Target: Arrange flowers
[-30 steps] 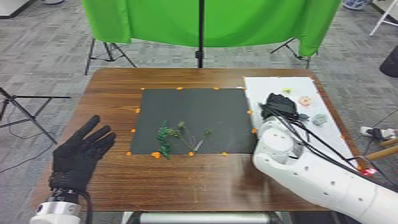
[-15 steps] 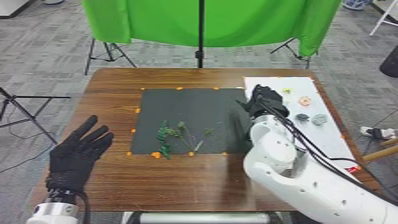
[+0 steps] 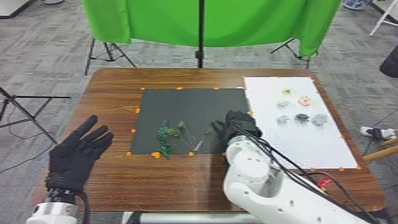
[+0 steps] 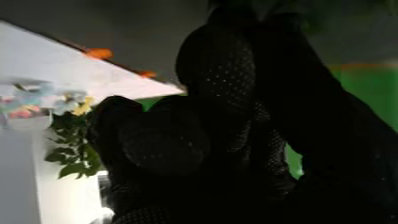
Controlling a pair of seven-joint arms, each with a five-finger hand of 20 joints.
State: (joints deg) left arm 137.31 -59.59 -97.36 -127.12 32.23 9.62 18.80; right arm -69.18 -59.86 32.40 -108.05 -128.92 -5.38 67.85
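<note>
We look past the right hand (image 3: 236, 124) in its black glove (image 4: 213, 75), big and dark and very close to us. Beside it we see some white paper (image 4: 67, 65) with orange bits (image 4: 98, 53) along the edge, next to a dark gray mat (image 4: 133, 30). We also see blurry pink, blue and yellow flowers (image 4: 28, 111) near green leaves (image 4: 71, 150). We spot green cloth (image 4: 369, 100) and a bright white glow too.

You had a counter (image 3: 178, 187) of smooth, faintly glossy brown wood | your dark mat (image 3: 182, 107) looked matt | your white sheet (image 3: 311, 150) looked smooth | your right hand (image 3: 235, 126) wore matt black fabric, pitted mesh | your green backdrop (image 3: 151, 22) was draped cloth
</note>
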